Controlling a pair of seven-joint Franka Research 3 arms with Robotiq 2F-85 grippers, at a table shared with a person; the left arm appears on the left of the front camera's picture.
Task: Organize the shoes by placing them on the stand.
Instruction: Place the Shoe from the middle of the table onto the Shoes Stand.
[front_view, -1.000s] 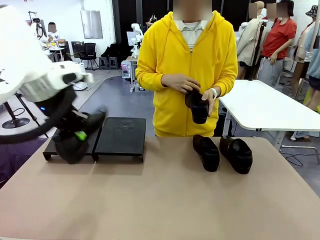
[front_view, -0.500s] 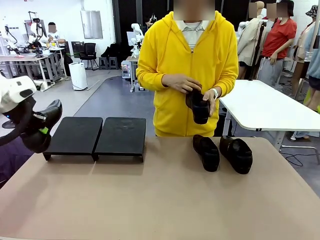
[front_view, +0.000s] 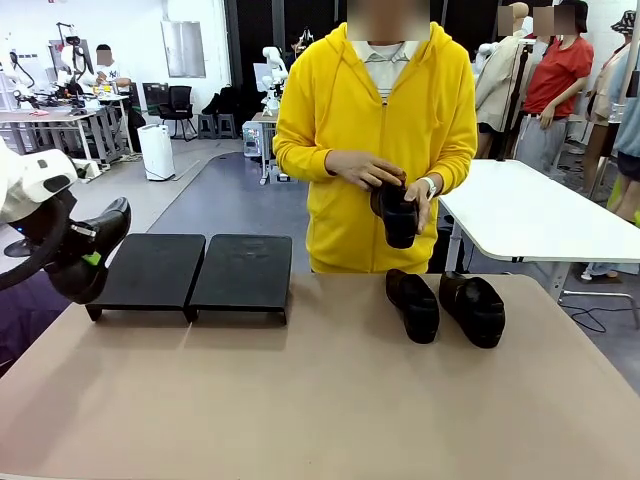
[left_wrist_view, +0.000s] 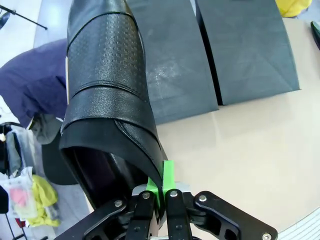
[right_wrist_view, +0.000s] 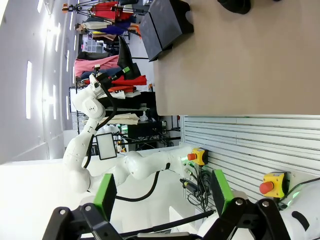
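On the tan table (front_view: 300, 400), the stand (front_view: 240, 270) sits far left with both panels bare. One shoe (front_view: 100, 232) hangs just off its left end, clamped in the left gripper (left_wrist_view: 161, 182). Placing is in hand: next, I judge, the shoe must swing right and lower sole-down onto a panel, while two more shoes (front_view: 412, 305) lie far right and the right gripper (right_wrist_view: 162, 192) gapes empty.

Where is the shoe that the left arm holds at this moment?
In the front view the shoe is at the far left, held raised in the left jaws, just left of the stand.
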